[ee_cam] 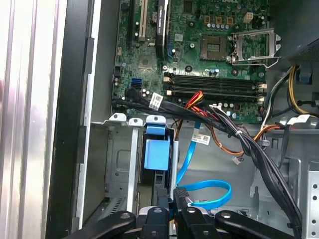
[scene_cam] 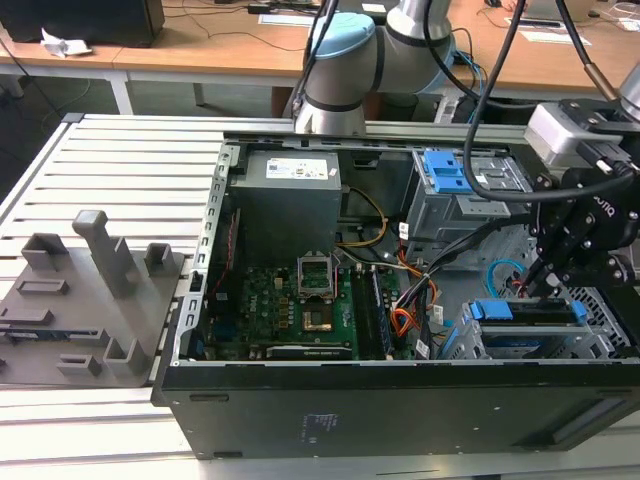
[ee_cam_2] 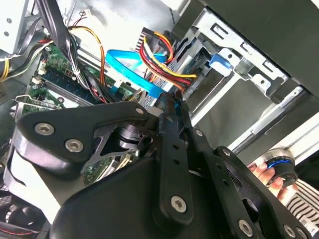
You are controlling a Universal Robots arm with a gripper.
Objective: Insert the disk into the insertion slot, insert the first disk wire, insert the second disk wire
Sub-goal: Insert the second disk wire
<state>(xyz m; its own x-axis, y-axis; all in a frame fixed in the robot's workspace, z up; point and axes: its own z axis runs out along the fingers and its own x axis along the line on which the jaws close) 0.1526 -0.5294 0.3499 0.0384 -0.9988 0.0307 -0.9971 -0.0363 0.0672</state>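
- We see the gripper (scene_cam: 545,272) low inside the open computer case (scene_cam: 400,400), at the exterior view's right, just above the disk (scene_cam: 530,312).
- The disk sits in the insertion slot (scene_cam: 540,345).
- Its jaws are nearly closed, pinching the second disk wire (ee_cam: 207,191) at its dark plug (ee_cam: 180,195).

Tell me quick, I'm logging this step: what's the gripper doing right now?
Gripper: shut on the dark plug of the light blue cable, down by the drive cage.
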